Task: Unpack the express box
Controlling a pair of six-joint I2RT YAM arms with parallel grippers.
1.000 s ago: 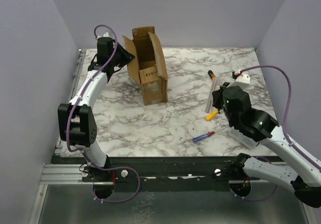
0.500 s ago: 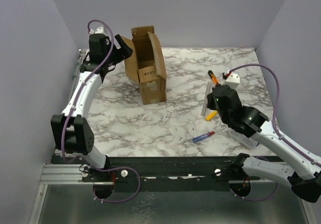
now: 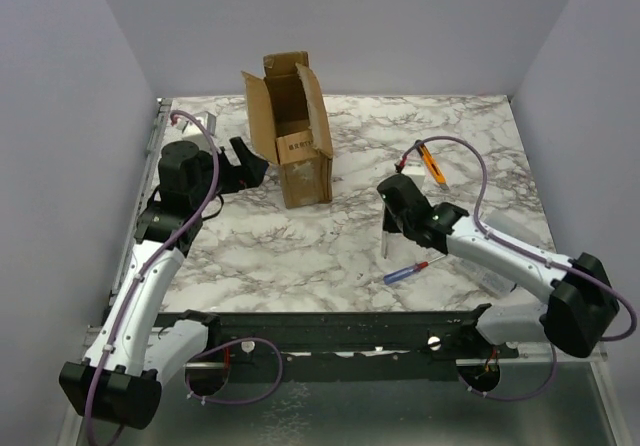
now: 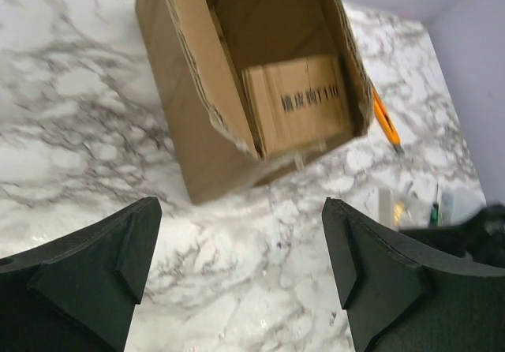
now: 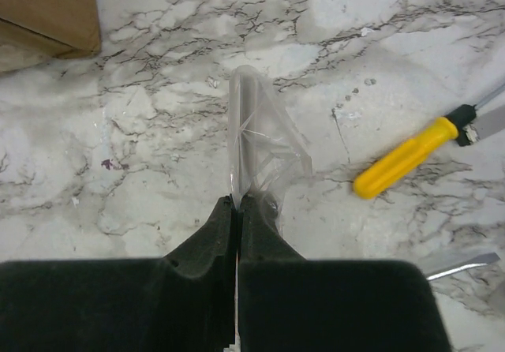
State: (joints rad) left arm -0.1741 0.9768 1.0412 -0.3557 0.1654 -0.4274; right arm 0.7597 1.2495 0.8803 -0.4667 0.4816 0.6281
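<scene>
The express box (image 3: 297,141) is a brown cardboard carton on the marble table, its top flaps open. The left wrist view looks into the box (image 4: 237,76), where a brown cardboard piece with printed lettering (image 4: 304,99) shows inside. My left gripper (image 3: 245,166) hovers just left of the box, jaws wide open and empty (image 4: 241,218). My right gripper (image 3: 392,194) is right of the box, shut on the edge of a clear plastic case (image 3: 386,234) that hangs from it above the table (image 5: 264,143). A corner of the box (image 5: 47,9) shows at the upper left of the right wrist view.
An orange-handled tool (image 3: 432,163) lies at the back right. A red-and-blue screwdriver (image 3: 405,271) lies near the front edge. A yellow-handled screwdriver (image 5: 406,156) lies on the marble beside the hanging case. Purple walls close in the table on three sides.
My left gripper opened, let go of the box's left flap and drew back toward the near left. My right arm swung left, carrying the clear case with it.
</scene>
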